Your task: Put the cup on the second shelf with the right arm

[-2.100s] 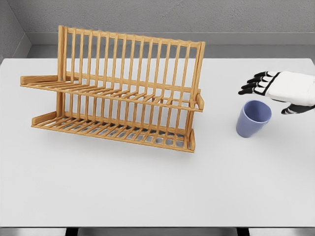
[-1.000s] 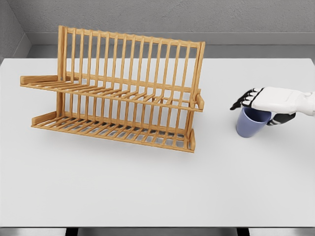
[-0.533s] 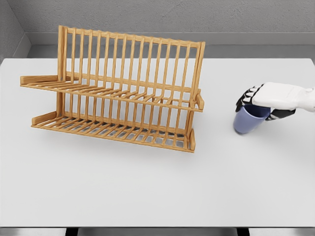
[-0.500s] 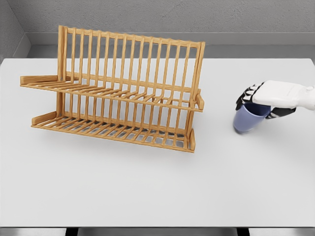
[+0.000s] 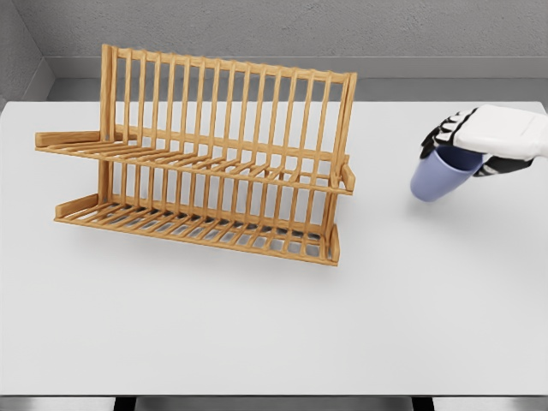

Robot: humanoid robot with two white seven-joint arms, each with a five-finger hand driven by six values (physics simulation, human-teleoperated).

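Observation:
A blue cup (image 5: pixel 438 178) hangs above the white table (image 5: pixel 274 325) at the right, tilted, with my right hand (image 5: pixel 467 145) shut on its rim from above. The black fingers (image 5: pixel 438 134) curl over the cup's far and left side. A wooden two-tier dish rack (image 5: pixel 205 154) stands to the left of the cup. Its upper shelf (image 5: pixel 197 161) and lower shelf (image 5: pixel 197 227) hold nothing. The cup is well to the right of the rack's right end, about level with the upper shelf. My left arm is out of view.
A grey wall runs behind the table's far edge. The table's front edge lies along the bottom of the picture.
My right hand came down onto the cup, closed on its rim, and has now lifted it off the table, up and slightly right.

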